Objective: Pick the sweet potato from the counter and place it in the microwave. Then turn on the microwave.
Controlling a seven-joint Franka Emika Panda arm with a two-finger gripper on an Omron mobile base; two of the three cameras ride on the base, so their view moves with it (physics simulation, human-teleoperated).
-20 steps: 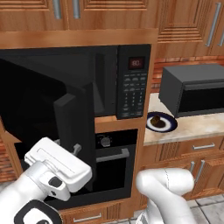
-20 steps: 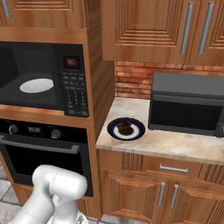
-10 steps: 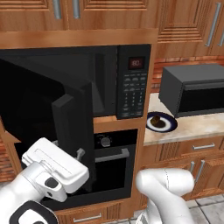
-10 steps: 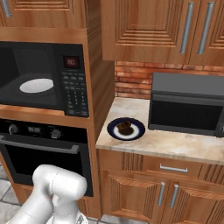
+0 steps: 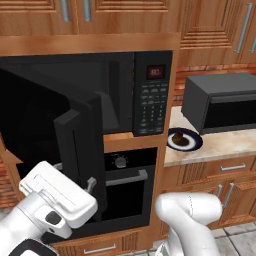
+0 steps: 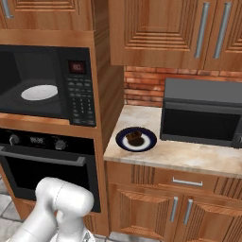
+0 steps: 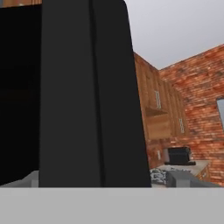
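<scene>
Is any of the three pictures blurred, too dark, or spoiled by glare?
Left base view: sharp, but the open microwave is dark inside. Right base view: evenly lit, white turntable clear, no glare. Hand view: the near black door looks soft; the far brick wall is hazy.

The microwave (image 5: 120, 95) has a red display (image 5: 155, 72), its digits too blurred to read

Claw (image 7: 100, 178) open, fingers wide apart
</scene>
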